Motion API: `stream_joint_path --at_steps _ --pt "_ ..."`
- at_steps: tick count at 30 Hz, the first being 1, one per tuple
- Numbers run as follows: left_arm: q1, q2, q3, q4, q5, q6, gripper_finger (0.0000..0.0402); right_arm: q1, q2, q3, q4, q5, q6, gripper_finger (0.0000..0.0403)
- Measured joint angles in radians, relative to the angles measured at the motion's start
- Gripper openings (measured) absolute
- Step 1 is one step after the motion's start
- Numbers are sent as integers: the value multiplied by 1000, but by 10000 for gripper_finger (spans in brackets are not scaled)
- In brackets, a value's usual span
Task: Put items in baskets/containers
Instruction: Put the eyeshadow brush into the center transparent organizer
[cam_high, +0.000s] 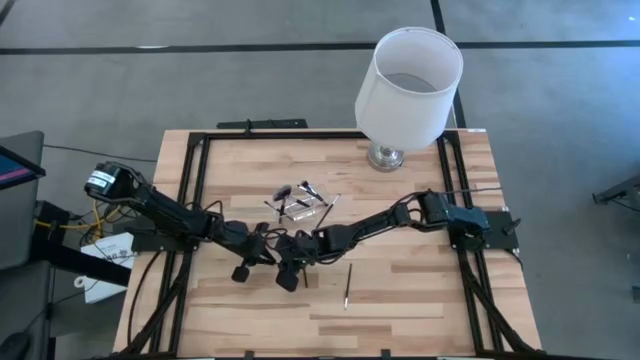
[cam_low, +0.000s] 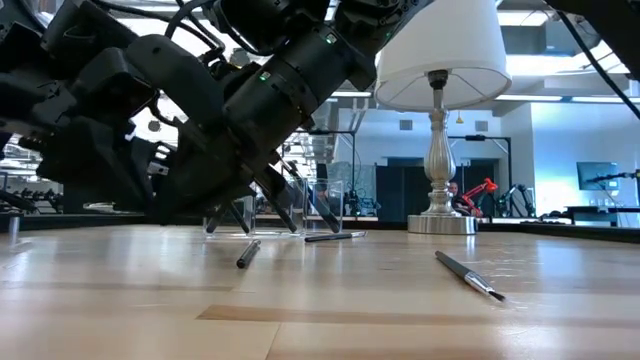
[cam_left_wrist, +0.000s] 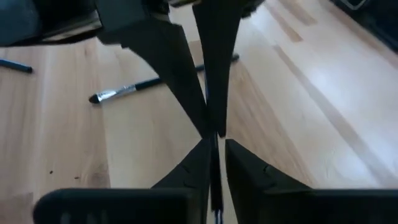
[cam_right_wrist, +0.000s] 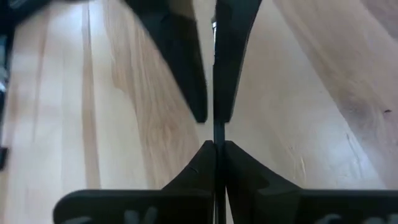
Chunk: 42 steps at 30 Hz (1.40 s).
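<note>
at mid-tabletop (cam_high: 420, 290), brush (cam_right_wrist: 217, 134) mid-handover, right jaw clamped on it, left one letting go; next: carry to clear cup (cam_high: 300, 205).

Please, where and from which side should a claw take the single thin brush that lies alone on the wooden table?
I would grip the thin dark-handled makeup brush at mid-handle, coming straight down from above and closing across its length: it lies flat on the wooden table, with bare wood around it.

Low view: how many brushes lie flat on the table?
3: one brush front right, one below the arms, one by the clear cup. The arms may hide more.
</note>
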Motion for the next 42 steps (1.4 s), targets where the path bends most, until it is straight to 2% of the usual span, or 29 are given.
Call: stream_joint_path --at_steps 9,13,18,20,22,24,28,30,33,36,42 --pt "0 -211 0 -1 -2 -52 85 13 -12 -1 -89 12 91 8" --pt "0 -327 0 0 14 -132 87 29 -96 -2 -155 90 53 5" --pt "-21 -454 0 14 133 -203 81 82 -264 1 -353 372 -8 5" --pt "-33 -490 0 22 118 -197 81 122 -330 -2 -406 541 -42 7" --pt "-38 -513 0 16 71 -163 81 164 -376 -25 -366 726 -84 8" --pt "-34 -514 0 28 0 -132 81 189 -395 -76 -265 841 -133 7" --pt "-20 -503 0 57 -199 -126 79 179 -391 -194 42 828 -313 3" --pt "-11 -502 0 67 -242 -128 79 159 -394 -236 204 792 -386 6" --pt "-16 -502 0 110 -243 -131 78 132 -394 -283 364 717 -433 9" --pt "-24 -503 0 178 -244 -121 78 119 -391 -288 409 632 -424 7" --pt "-21 -505 -3 215 -247 -110 78 114 -374 -289 452 609 -424 7"
